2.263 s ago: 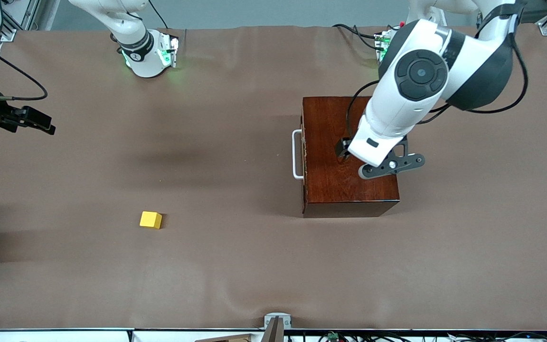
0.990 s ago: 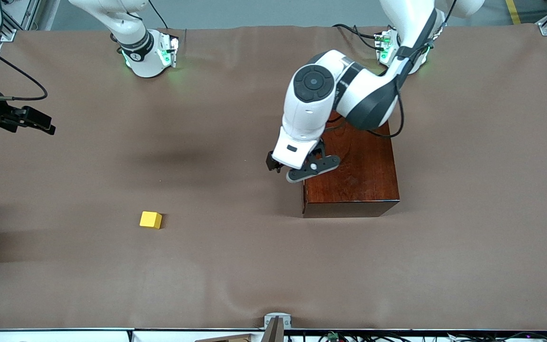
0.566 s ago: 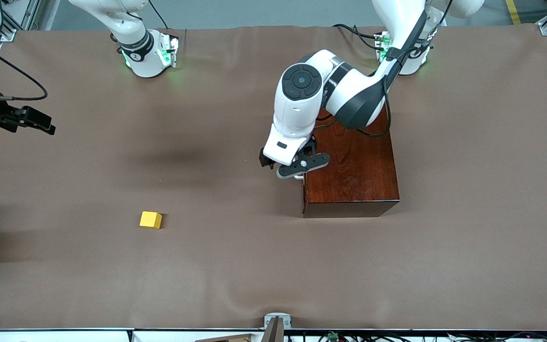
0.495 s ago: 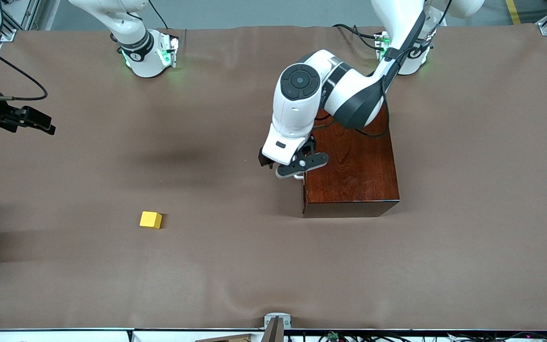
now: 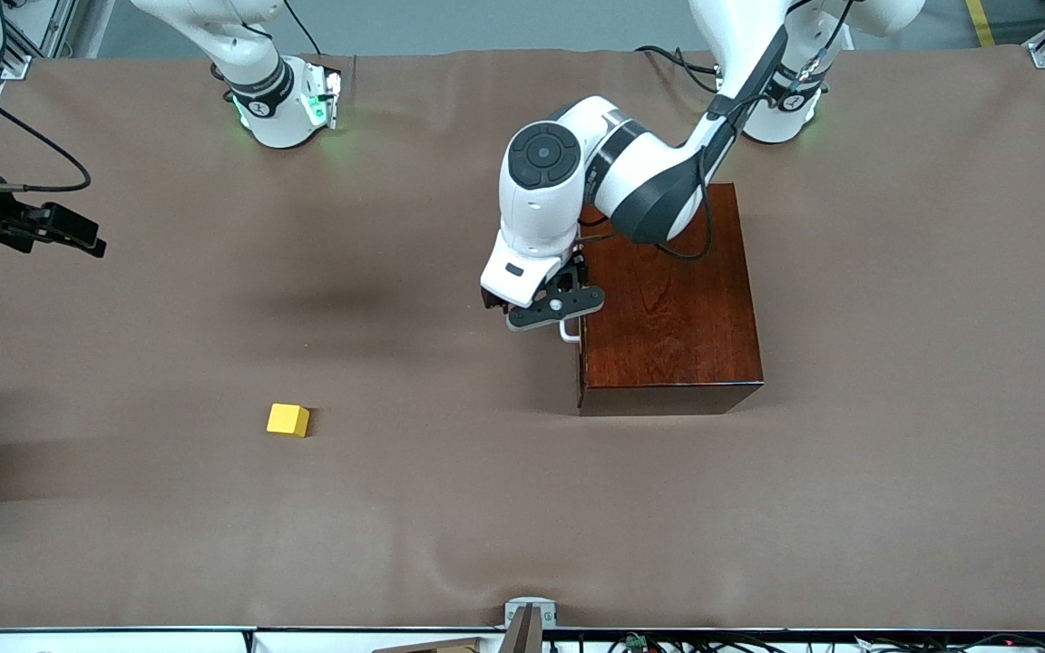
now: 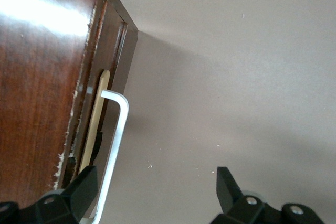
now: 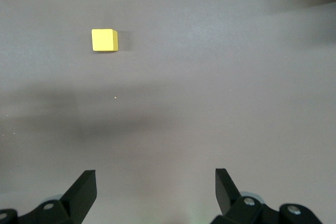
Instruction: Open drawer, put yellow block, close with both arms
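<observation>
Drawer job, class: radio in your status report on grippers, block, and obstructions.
Left gripper open at drawer handle; drawer shut. Right gripper open, waiting over bare table. Yellow block untouched on table. Nothing in the way.

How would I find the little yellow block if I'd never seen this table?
Start at the dark wooden box on the brown table. Go toward the right arm's end and a bit nearer the front camera. The yellow block sits alone there, the only bright thing on the cloth.
</observation>
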